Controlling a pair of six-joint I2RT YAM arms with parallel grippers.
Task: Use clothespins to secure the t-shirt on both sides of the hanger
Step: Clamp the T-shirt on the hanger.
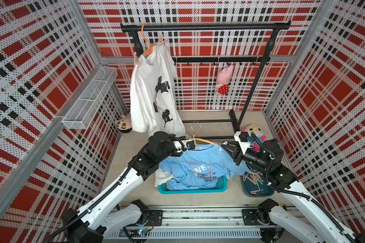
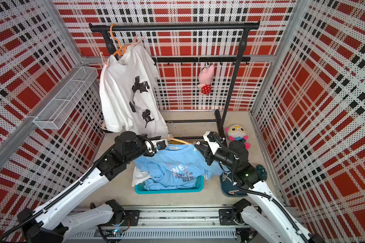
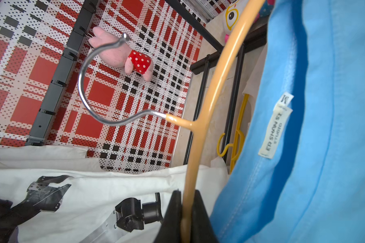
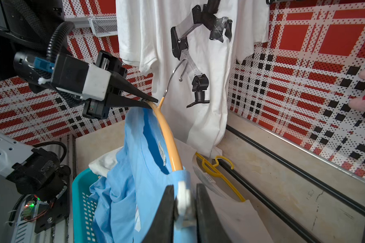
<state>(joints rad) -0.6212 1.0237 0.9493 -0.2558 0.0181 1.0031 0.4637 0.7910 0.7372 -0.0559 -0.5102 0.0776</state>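
Two shirts show. Far left, a mesh shelf (image 1: 89,98) sits on the wall. Beside it the white shirt (image 1: 148,94) hangs from an orange hanger (image 1: 148,52) on the rack (image 1: 204,27), with pink clothespins (image 1: 161,41) at its shoulders.

Lower down, the left gripper (image 4: 153,102) has its jaws closed on the tan hanger (image 4: 167,134), gripping the bar just beside the neck, with the metal hook rising toward the white shirt. The blue shirt (image 1: 188,164) is on that hanger. Its collar gapes beside the bar, and its body slumps into the teal basket (image 1: 192,190) over some white cloth (image 1: 162,176).

At the hanger's other end, the right gripper (image 4: 183,187) pinches a white clothespin (image 4: 183,202) between nearly closed jaws. The pin's tip touches the blue cloth folded over the hanger's end; whether it bites the cloth cannot be told. A yellow hanger (image 4: 217,170) lies on the floor just beyond.

Rightmost, the spare clothespins (image 1: 253,177) lie heaped in a dark tray (image 1: 267,190) under the right arm, just beside the basket.
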